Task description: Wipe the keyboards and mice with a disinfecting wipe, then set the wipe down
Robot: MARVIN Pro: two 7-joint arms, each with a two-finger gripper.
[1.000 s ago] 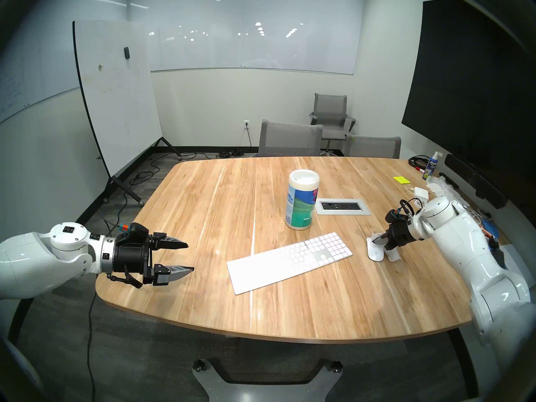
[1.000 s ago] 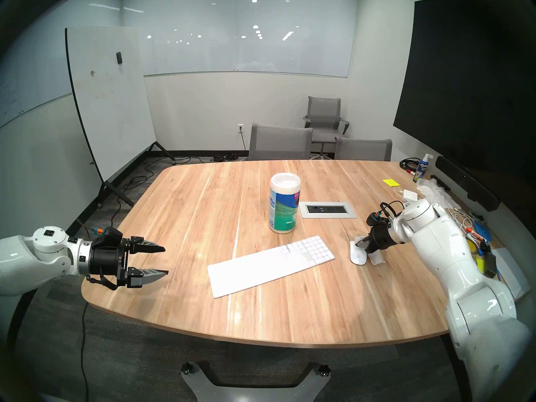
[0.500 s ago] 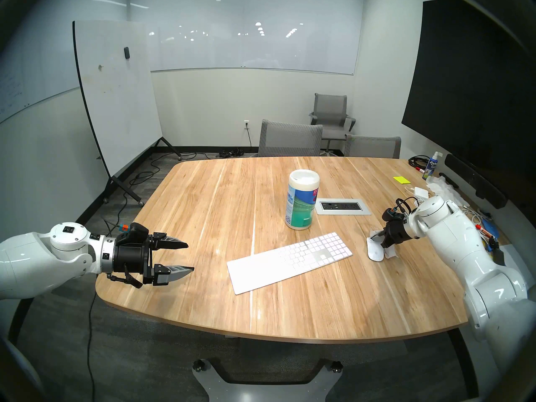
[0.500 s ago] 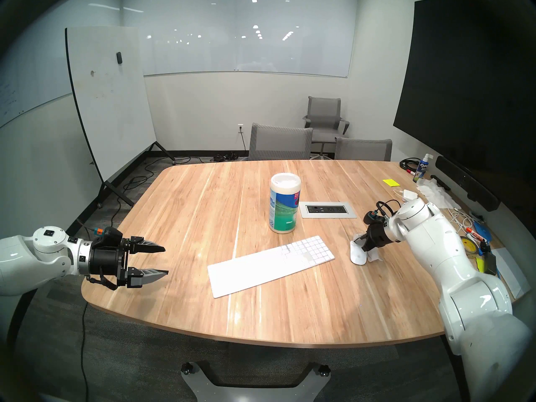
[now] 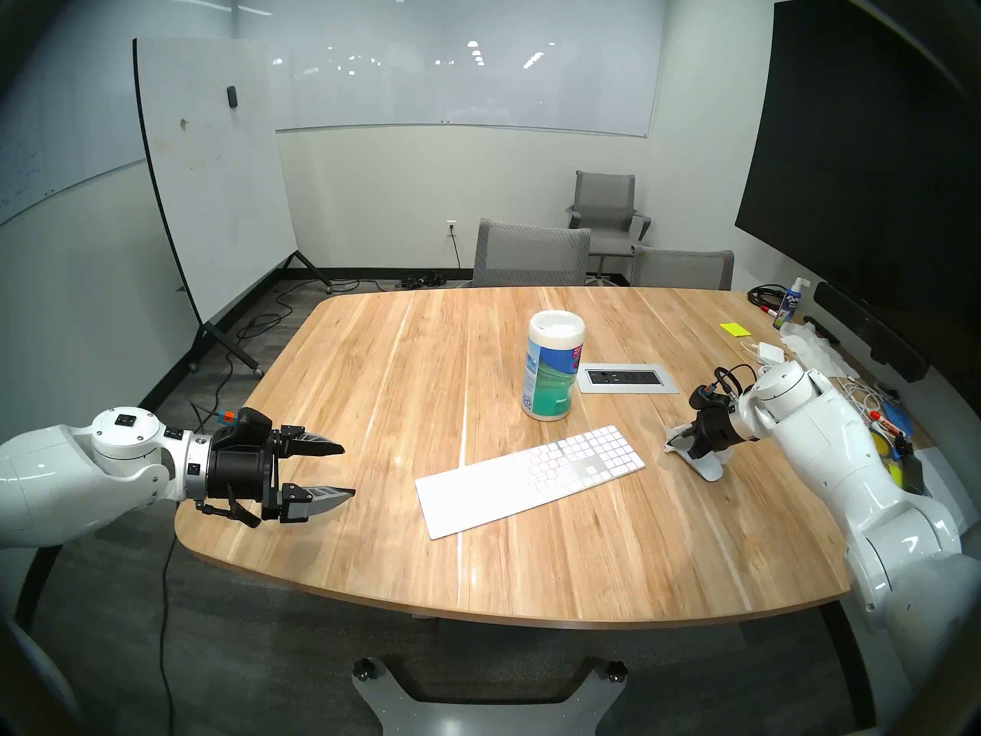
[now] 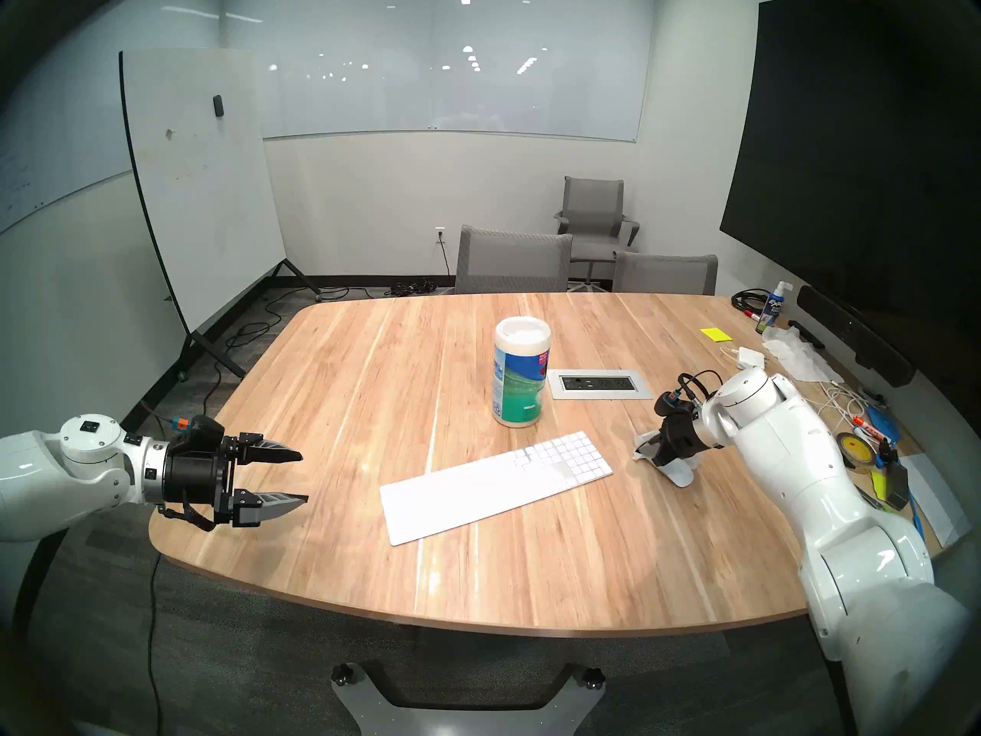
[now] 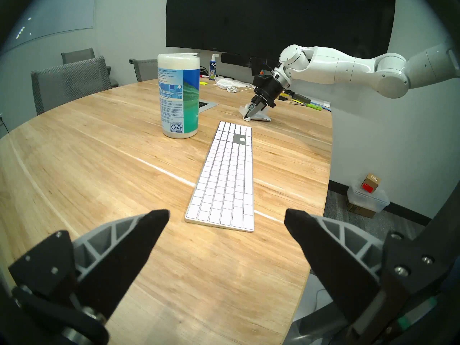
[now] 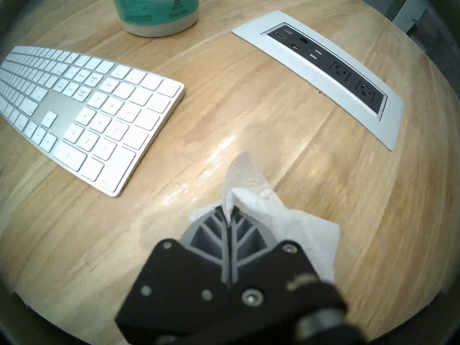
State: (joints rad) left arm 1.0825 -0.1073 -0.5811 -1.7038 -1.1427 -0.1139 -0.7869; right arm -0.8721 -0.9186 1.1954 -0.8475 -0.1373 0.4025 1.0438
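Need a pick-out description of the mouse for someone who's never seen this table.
Start at the wooden table and find the white keyboard lying slantwise near its middle. Just past the keyboard's number-pad end, under the right gripper that pinches a white wipe, sits the mouse. It is a low white dome, unlike the crumpled wipe.

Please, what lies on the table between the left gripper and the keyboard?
Nothing: in the left wrist view only bare wood of the table separates the open left gripper from the keyboard.

glossy white arms [image 5: 63, 469], black wrists, grey-ribbed black pincers [image 5: 347, 469].
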